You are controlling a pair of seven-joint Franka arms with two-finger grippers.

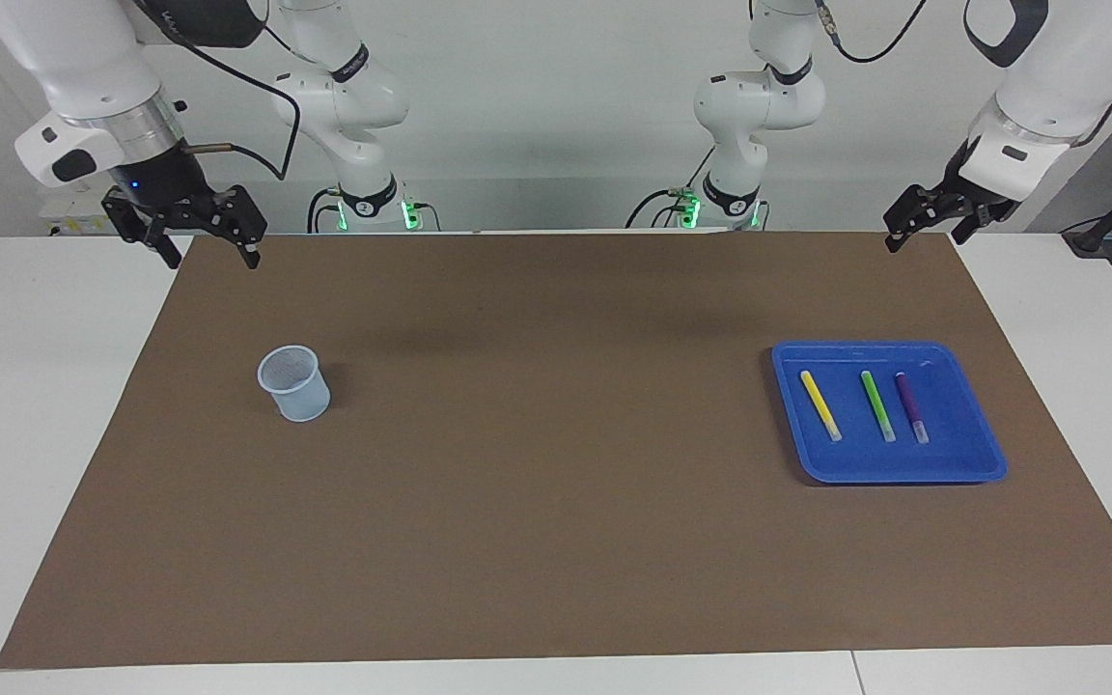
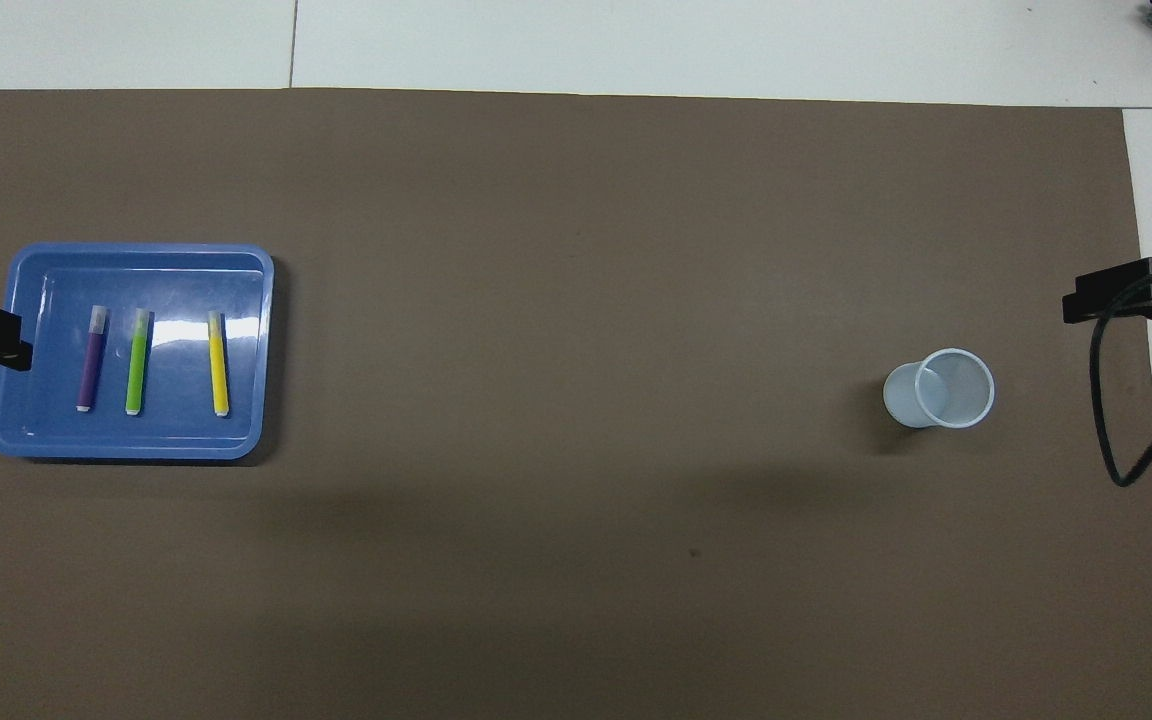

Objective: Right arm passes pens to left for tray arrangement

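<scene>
Starting at the right arm's end of the brown mat [image 1: 537,541], the right gripper [image 1: 197,235] hangs high over the mat's corner, well apart from the tray [image 1: 986,458], fingers spread wide and holding nothing, its little blue light glowing above them. That reads as a parked pose, clear of the work. Just below it, on the mat, stands a small translucent cup [image 1: 295,384], upright and empty, a long way from the tray, and it looks like the place the pens were drawn from, though that is only my guess. Sweeping across the bare middle of the mat, we reach the tray itself, sitting flat toward the left arm's end. Inside it lie the three pens in a neat row, apart from one another: the yellow pen [image 1: 820,405] on the side toward the cup, the green pen [image 1: 876,405] in the middle, the purple pen [image 1: 911,407] on the side away from the cup, pale tips all pointing away from the robots. Roughly parallel though unevenly spaced, that looks like a finished arrangement. Finally the left gripper [image 1: 923,224] hangs up over the mat's corner at the left arm's end, apart from the tray, fingers open and empty, apparently waiting.
</scene>
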